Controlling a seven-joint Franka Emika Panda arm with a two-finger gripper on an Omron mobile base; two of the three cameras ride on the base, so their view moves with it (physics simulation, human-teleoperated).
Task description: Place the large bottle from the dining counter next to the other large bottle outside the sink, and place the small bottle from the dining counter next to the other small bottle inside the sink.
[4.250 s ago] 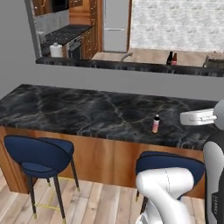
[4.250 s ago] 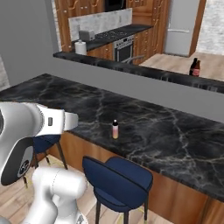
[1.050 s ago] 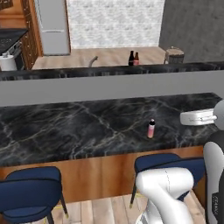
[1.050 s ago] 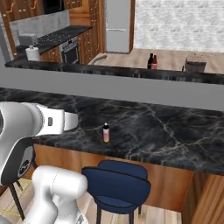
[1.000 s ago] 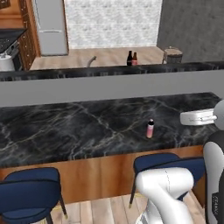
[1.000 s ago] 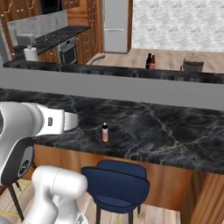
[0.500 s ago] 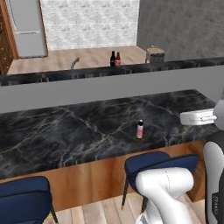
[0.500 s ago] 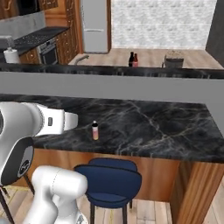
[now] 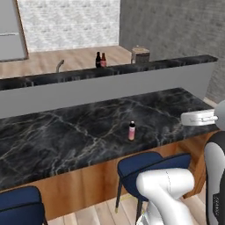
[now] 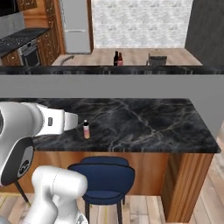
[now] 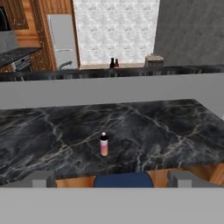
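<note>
black marble dining counter (image 9: 66,132), small bottle (image 9: 132,130) upright, blue stools (image 10: 105,177)

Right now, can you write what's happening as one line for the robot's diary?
phase: approaching | jaws: open, empty | small bottle: upright on dining counter | two large bottles: side by side on far counter
</note>
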